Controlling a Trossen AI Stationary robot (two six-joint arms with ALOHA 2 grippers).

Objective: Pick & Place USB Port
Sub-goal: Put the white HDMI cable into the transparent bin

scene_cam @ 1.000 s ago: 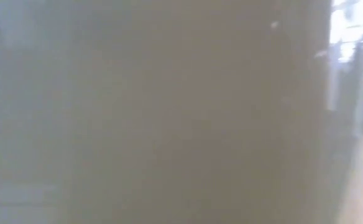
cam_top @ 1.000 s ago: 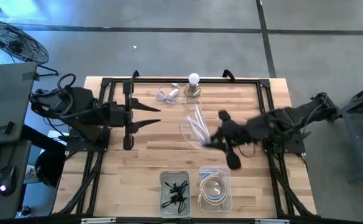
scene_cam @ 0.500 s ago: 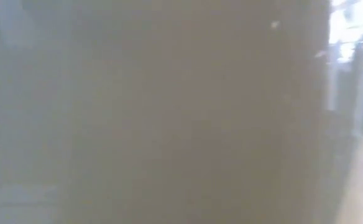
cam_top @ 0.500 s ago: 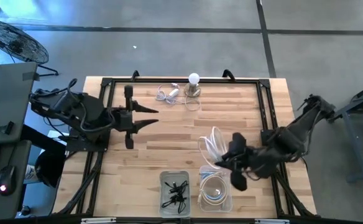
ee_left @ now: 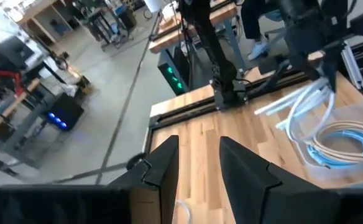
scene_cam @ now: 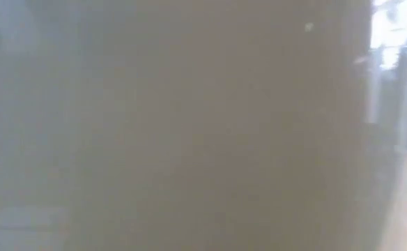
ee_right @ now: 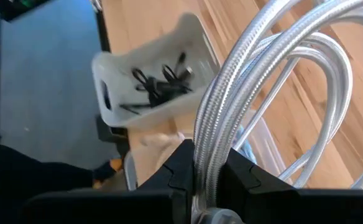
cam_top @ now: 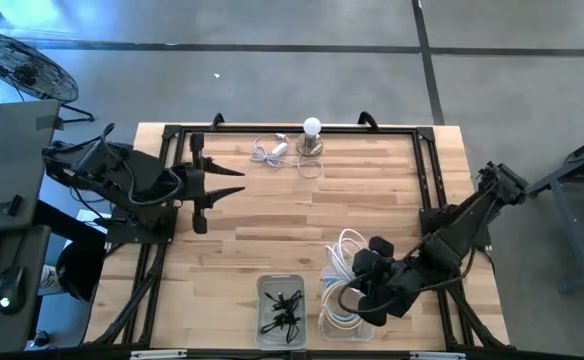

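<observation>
The right gripper (cam_top: 357,291) hangs over the right-hand bin (cam_top: 324,321), its fingers (ee_right: 240,176) pinched tight on a coiled white braided cable (cam_top: 344,250), which is the task's thing; the loops stand up out of the grip and lean away from the bin toward the middle of the table (cam_top: 272,215). The cable looks light and limp yet springy: the braid probably gives fair friction, but the loops will likely flop and spread once let go, so taking it where several strands bunch together, as here, seems the soundest hold. That bin is clear plastic and already holds coiled pale cables, some with a bluish tint. Just beside it on the left arm's side stands a second clear bin (cam_top: 281,306) with a tangle of small black cables or connectors in it. The left gripper (cam_top: 234,182) waits well apart from the bins, near the table's far left corner, its fingers parted and holding nothing. The low view shows only a blank blur, so whether the cable's lower end touches the bin cannot be told.
</observation>
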